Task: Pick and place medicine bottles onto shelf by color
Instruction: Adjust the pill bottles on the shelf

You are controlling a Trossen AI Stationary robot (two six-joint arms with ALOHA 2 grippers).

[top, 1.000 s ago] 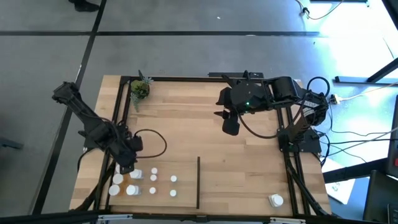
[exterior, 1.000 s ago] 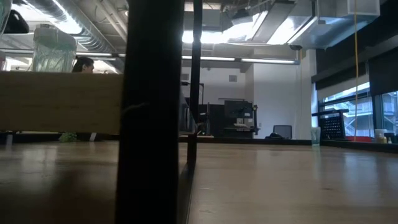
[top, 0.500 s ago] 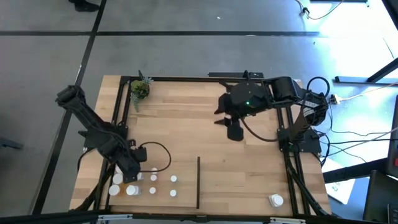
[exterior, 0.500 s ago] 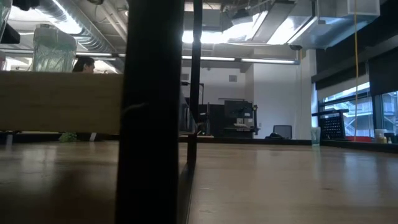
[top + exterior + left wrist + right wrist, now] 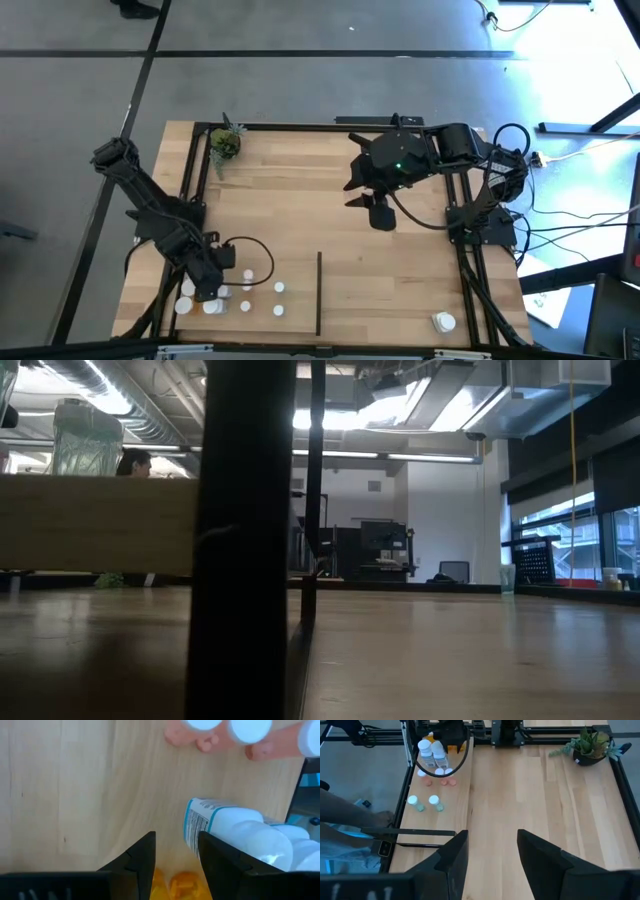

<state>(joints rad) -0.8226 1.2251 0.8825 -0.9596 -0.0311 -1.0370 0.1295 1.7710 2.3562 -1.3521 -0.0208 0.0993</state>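
Free room: the middle of the shelf [image 5: 300,210] is bare wood in the high view, from the upper rail down to the divider strip [image 5: 319,292].

Obstacles: medicine bottles [image 5: 247,290] crowd the lower left, standing close together, with the left gripper [image 5: 207,293] low among them; little passage between caps.

Potted plant [image 5: 225,143] takes the upper left corner.

Right gripper [image 5: 380,212] hangs over centre right, jaws parted, nothing between.

One white bottle [image 5: 444,322] stands alone at lower right, beside the rail.

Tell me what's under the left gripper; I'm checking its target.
An orange bottle shows between the left gripper fingers, beside a white bottle. Its cap is out of view.
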